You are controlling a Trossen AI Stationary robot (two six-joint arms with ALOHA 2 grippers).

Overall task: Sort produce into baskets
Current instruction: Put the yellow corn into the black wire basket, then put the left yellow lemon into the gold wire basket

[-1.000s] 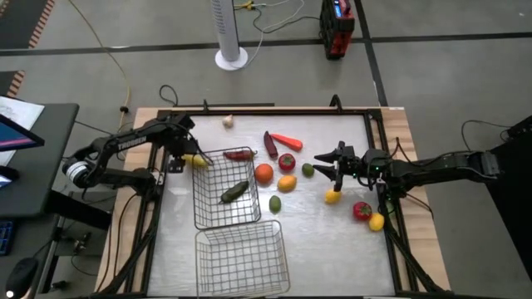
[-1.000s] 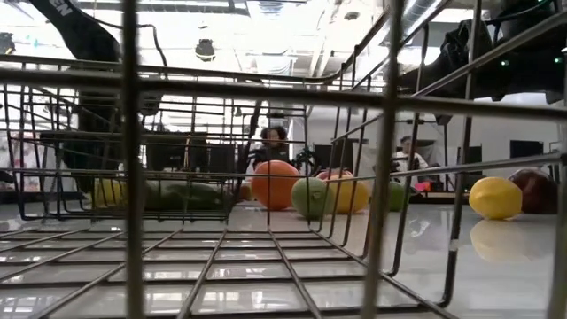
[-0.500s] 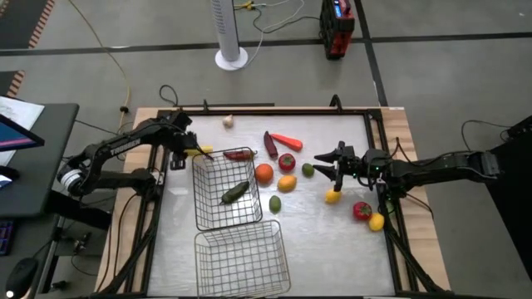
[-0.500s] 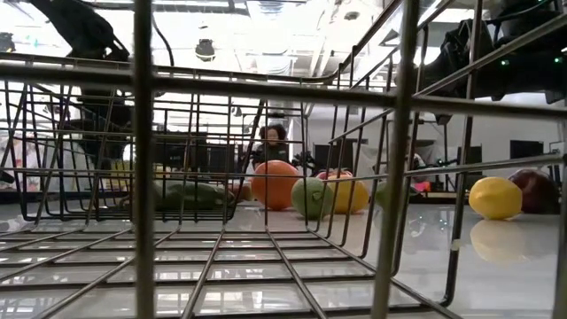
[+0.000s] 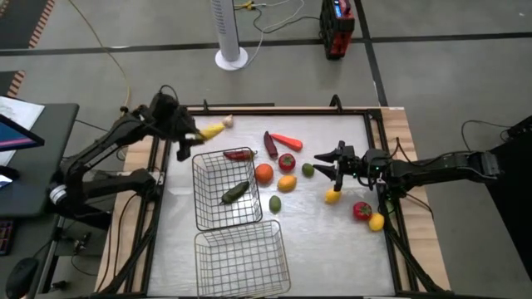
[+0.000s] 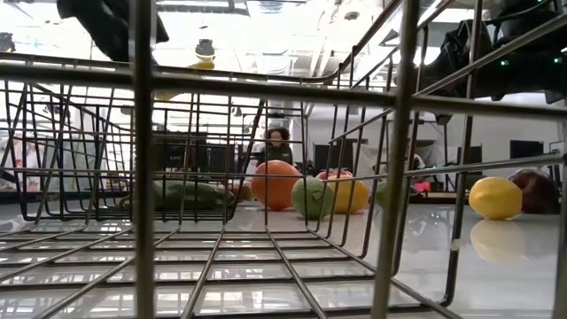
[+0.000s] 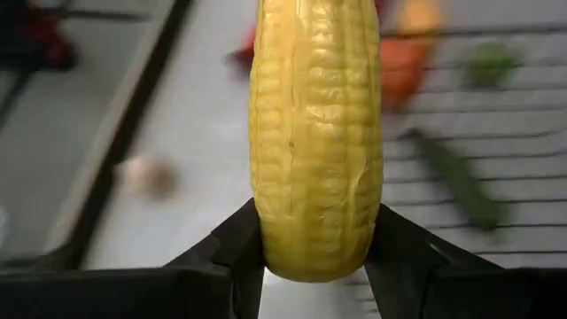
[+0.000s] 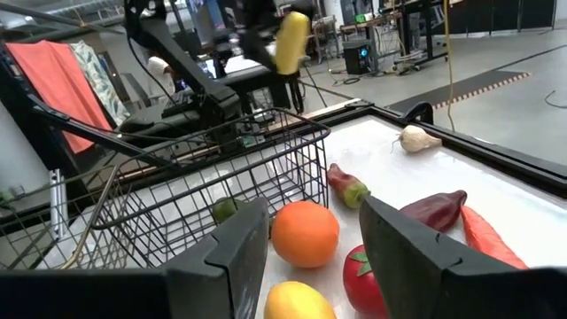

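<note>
Corn (image 7: 316,133) being held aloft, clear of table, pinched at lower end between fingers (image 7: 237,257) of left end effector (image 5: 187,135); long axis running straight out from fingers. Far basket (image 5: 223,189), cucumber (image 5: 234,192) lying inside, sitting below and just beyond corn tip, toward table centre; judging next move as short carry inward, then release. Near basket (image 5: 241,259) farther off. Right end effector (image 5: 331,160) waiting well apart, fingers spread, gripping nothing, hovering by lemon (image 5: 332,196).
</note>
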